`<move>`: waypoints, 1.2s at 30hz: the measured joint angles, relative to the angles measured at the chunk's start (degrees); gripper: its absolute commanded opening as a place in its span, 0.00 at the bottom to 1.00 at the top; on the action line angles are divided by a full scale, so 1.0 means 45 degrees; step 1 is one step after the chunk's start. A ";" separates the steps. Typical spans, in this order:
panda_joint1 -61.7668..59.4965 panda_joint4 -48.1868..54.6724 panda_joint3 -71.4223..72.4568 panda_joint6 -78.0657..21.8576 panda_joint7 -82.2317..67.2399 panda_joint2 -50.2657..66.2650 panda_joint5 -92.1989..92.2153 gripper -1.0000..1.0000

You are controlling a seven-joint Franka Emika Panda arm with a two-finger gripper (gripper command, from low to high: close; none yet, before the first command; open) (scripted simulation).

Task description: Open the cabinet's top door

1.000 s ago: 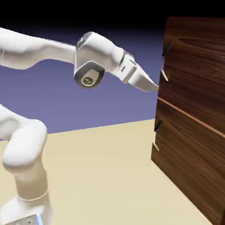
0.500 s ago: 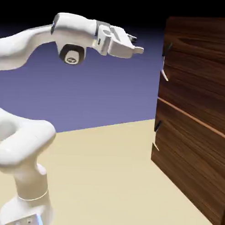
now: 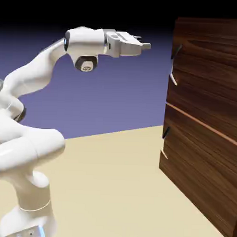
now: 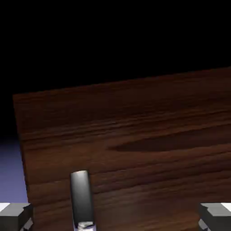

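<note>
Near top door (image 3: 208, 70), not touching.
Claw (image 3: 143, 42) apart, level w/ upper handle (image 3: 175, 64), approx.; far tip hard to see.

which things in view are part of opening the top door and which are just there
Part of the job:
- top door, shut
- its bar handle
- cabinet that it belongs to
- gripper, open and off the handle

Just there:
- lower door
- lower handle
- pale floor
</note>
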 measured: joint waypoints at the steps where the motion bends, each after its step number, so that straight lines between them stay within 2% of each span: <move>1: -0.0347 0.0123 0.0262 -0.0146 -0.0177 -0.0286 0.0554 0.50; 10: -0.2907 0.1031 0.2194 -0.1226 -0.1483 -0.2396 0.4646 0.50; 13: -0.4239 0.2397 0.2328 -0.1124 -0.1360 -0.2241 0.5143 0.50; 14: -0.4688 0.2858 0.2373 -0.1089 -0.1318 -0.2188 0.5311 0.00; 16: -0.4689 0.2859 0.2373 -0.1089 -0.1318 -0.2188 0.5311 0.00; 24: -0.2445 -0.0832 0.1533 -0.4277 -0.3855 -0.2352 0.6602 0.00; 36: -0.1189 -0.5518 -0.1383 -1.0735 -0.6358 -0.2317 0.5920 0.00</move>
